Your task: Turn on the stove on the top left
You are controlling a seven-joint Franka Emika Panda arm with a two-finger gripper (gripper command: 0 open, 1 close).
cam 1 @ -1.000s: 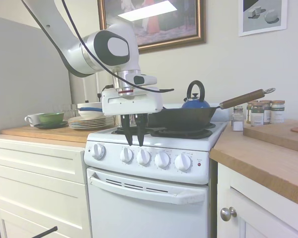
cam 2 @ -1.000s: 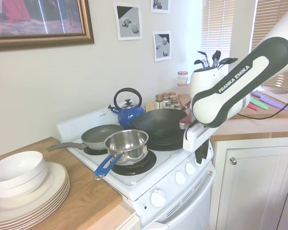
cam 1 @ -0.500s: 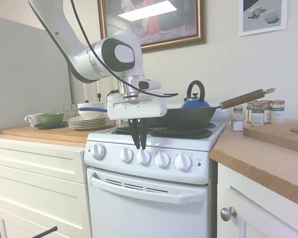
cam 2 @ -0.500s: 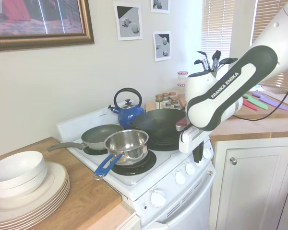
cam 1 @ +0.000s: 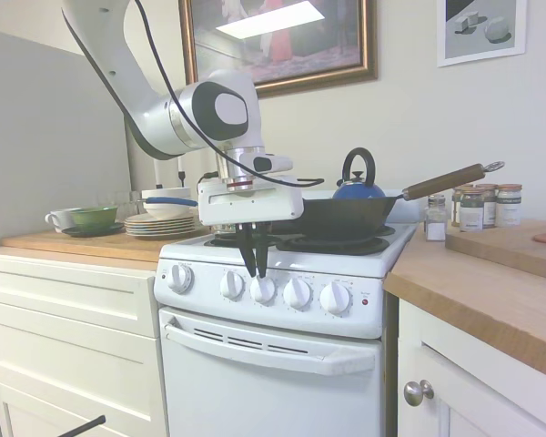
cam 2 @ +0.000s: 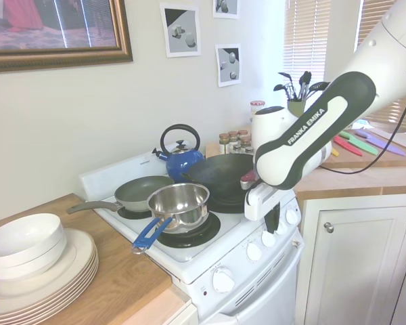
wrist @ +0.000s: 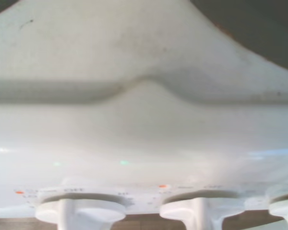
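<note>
the gripper [cam 1: 253,269] hangs straight down in front of the stove [cam 1: 282,328], with its two dark fingers [cam 1: 247,252] pressed close together and nothing between them. the tips sit just above the knob row, over the gap between the second knob [cam 1: 232,284] and the third knob [cam 1: 263,289], counting from the stove's left end. i cannot tell if the tips touch a knob. in the second exterior view the gripper [cam 2: 273,223] hangs at the front edge of the stove [cam 2: 210,271], just above the knobs there.

the wrist view shows three white knobs up close — two knobs [wrist: 80,211] and part of another knob at the right edge — under the stove's white front edge, all a bit blurry.

the stove stands between white drawers [cam 1: 68,337] and a wooden counter [cam 1: 491,300]. a small red light [cam 1: 364,301] sits at the right end of the knob row.

on top of the stove sit a black wok [cam 1: 341,218] with a wooden handle, a blue kettle [cam 1: 358,187] behind it, a silver pot [cam 2: 179,203] with a blue handle, and a grey pan [cam 2: 141,193]. beside the stove, plates [cam 2: 47,284] are stacked with a white bowl [cam 2: 24,245] on top.
</note>
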